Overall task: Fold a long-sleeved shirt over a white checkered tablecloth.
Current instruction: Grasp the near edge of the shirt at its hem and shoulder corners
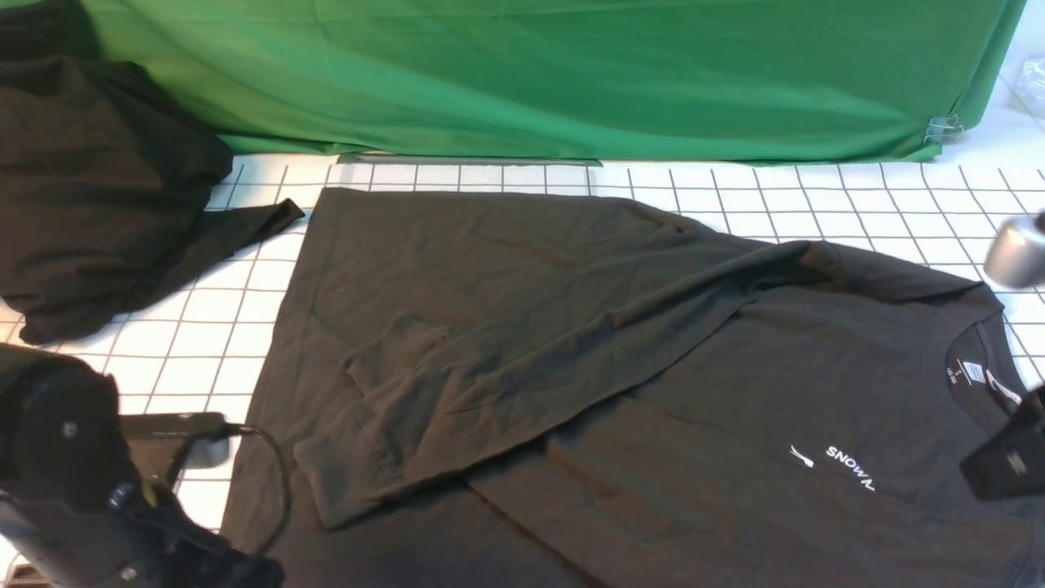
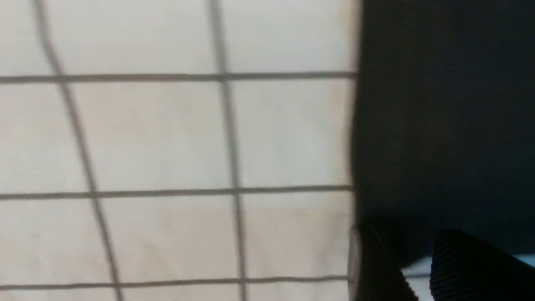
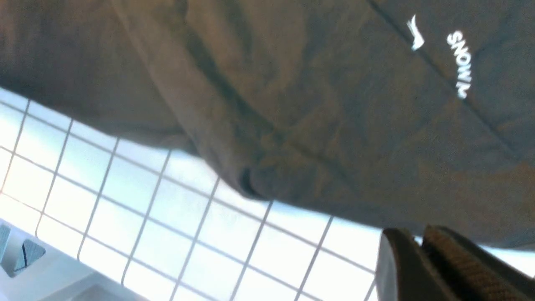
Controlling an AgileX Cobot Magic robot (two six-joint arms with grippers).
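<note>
The long-sleeved shirt [image 1: 637,367] lies flat on the white checkered tablecloth [image 1: 857,204], neck to the right, white logo [image 1: 833,461] showing. One sleeve [image 1: 490,384] is folded across the body. My left gripper [image 1: 208,441] sits low at the shirt's left edge. In the left wrist view it [image 2: 411,251] is open, tablecloth [image 2: 167,138] showing between the fingers, shirt edge [image 2: 439,125] just beyond. My right gripper [image 1: 1008,465] hovers by the collar. In the right wrist view it [image 3: 416,236] is nearly shut, holding nothing, just off the shirt's [image 3: 313,104] edge.
A blacker heap of cloth [image 1: 98,188] lies at the back left, one end reaching toward the shirt. A green cloth [image 1: 571,73] hangs along the back, held by a clip [image 1: 943,126]. A blurred grey part of the right arm [image 1: 1016,249] shows at the right edge.
</note>
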